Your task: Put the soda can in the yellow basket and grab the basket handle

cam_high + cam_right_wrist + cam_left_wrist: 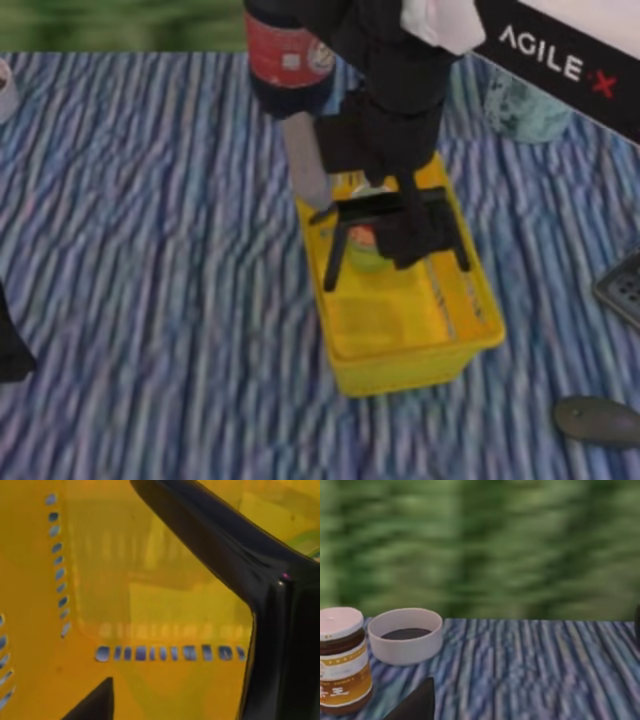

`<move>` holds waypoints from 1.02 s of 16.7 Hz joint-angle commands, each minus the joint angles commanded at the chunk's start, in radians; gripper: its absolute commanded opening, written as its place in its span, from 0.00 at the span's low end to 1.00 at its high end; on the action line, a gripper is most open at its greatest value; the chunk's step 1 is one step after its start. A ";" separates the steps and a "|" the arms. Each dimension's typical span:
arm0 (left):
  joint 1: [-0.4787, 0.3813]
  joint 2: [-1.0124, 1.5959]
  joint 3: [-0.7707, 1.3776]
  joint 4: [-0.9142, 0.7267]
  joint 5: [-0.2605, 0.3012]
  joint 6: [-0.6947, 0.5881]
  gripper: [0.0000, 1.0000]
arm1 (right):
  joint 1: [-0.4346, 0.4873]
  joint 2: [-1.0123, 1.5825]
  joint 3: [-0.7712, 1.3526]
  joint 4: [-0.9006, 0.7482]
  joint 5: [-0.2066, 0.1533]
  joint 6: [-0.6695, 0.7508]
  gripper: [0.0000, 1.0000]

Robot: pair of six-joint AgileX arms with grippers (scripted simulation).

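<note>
The yellow basket (pixel 470 330) stands at the table's middle, and its slotted inner walls (pixel 75 630) fill the right wrist view. The black basket handle (pixel 380 207) stands up across the basket's far half; up close the handle (pixel 225 545) runs beside my right gripper's jaws. The soda can (pixel 364 247), red above lime-green, rests inside the basket under the handle. My right gripper (pixel 405 238) hangs open over the basket's inside next to the can, holding nothing; one fingertip (pixel 97 702) shows, the other is hidden behind the handle. My left gripper (pixel 10 345) is parked at the left edge, open.
A large dark bottle with a red label (pixel 290 55) stands just behind the basket. A teal cup (pixel 525 105) is at the back right, a dark oval object (pixel 600 420) at the front right. A brown jar (pixel 340 662) and a white bowl (pixel 406 636) are near the left arm.
</note>
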 joint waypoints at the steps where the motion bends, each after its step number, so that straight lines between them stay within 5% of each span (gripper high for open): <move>1: 0.000 0.000 0.000 0.000 0.000 0.000 1.00 | 0.001 -0.002 -0.018 0.016 0.000 0.000 1.00; 8: 0.000 0.000 0.000 0.000 0.000 0.000 1.00 | 0.004 -0.009 -0.081 0.072 0.000 0.003 1.00; 17: 0.000 0.000 0.000 0.000 0.000 0.000 1.00 | 0.004 -0.009 -0.081 0.072 0.000 0.003 0.32</move>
